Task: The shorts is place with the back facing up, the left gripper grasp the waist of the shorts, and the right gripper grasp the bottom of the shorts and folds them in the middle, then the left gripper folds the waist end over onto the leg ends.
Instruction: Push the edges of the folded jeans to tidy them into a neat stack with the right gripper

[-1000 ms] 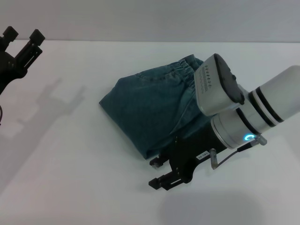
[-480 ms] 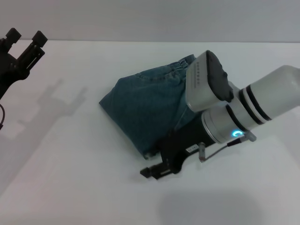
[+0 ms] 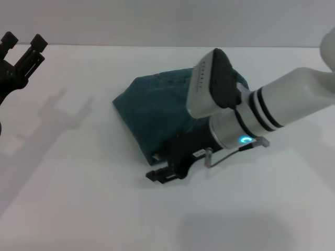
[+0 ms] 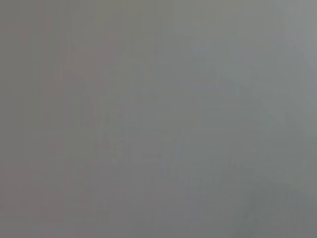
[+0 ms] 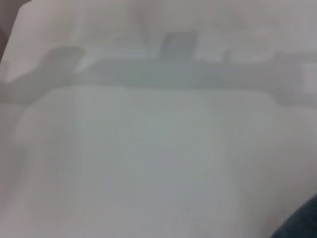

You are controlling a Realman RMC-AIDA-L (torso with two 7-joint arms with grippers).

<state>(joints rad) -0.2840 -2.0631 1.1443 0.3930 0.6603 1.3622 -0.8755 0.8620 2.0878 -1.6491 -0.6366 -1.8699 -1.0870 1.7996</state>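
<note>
My right gripper (image 3: 159, 175) low at near edge of folded shorts (image 3: 152, 117), mid-table (image 3: 78, 209); can't tell if fingers spread or pinching. My left gripper (image 3: 23, 44) raised at far left, fingers spread, holding nothing.

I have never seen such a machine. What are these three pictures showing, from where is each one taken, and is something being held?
This is a two-armed robot at a white table. The head view looks down from the robot's head. Blue denim shorts lie there, folded into a bundle. The right gripper, black on a thick white wrist, sits low at the bundle's near edge; I cannot tell whether it grips the cloth. The left gripper, all black, is open and raised at the far left, holding nothing. The left wrist view, from a camera on that arm, shows only plain grey. The right wrist view shows the table with shadows and a corner of the denim.
</note>
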